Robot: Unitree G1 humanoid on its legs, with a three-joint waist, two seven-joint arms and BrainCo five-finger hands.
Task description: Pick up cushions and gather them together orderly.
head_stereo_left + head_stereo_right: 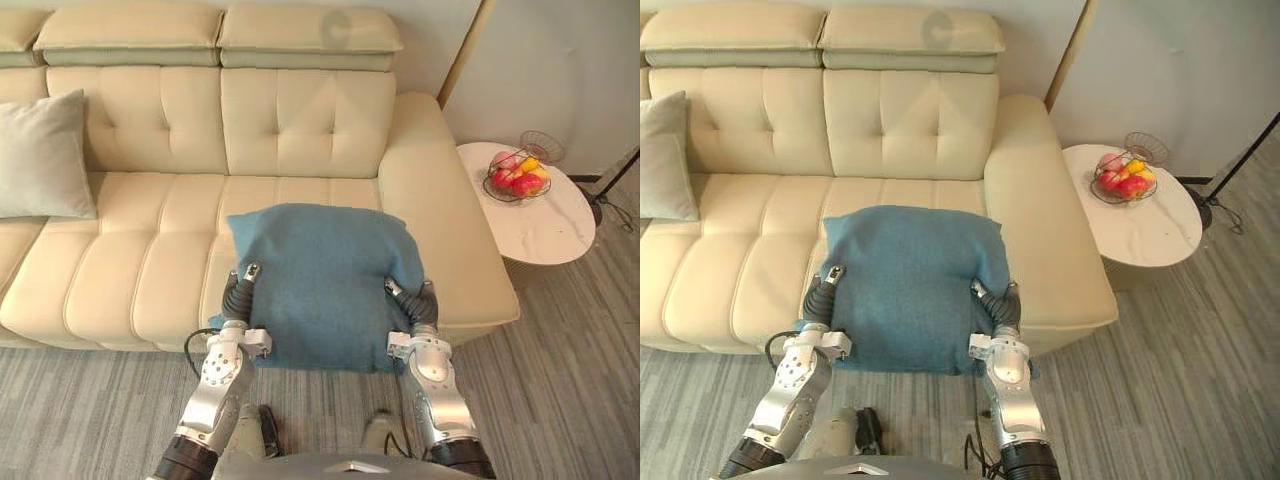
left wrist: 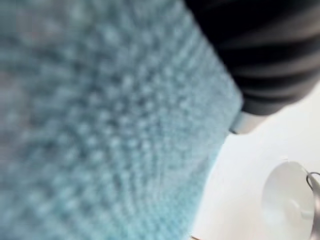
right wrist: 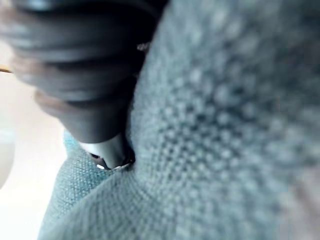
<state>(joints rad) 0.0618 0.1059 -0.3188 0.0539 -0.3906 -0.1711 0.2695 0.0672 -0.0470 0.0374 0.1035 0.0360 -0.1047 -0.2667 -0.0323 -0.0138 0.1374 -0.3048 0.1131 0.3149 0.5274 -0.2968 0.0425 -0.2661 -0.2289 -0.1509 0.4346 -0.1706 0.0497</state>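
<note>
A blue knitted cushion (image 1: 320,285) is held up in the air between my hands, at the front edge of the cream sofa (image 1: 140,260). My left hand (image 1: 238,292) is against the cushion's left side and my right hand (image 1: 420,303) against its right side, so it sits between the two. In the wrist views the blue cushion fabric (image 2: 110,125) lies right against each hand's dark cover (image 3: 85,75). A light grey cushion (image 1: 42,155) leans upright against the sofa back at the far left.
To the right of the sofa arm (image 1: 440,210) stands a round white side table (image 1: 550,235) with a wire basket of fruit (image 1: 516,177). A dark lamp stand (image 1: 608,190) rises behind it. Grey striped floor (image 1: 560,390) lies in front.
</note>
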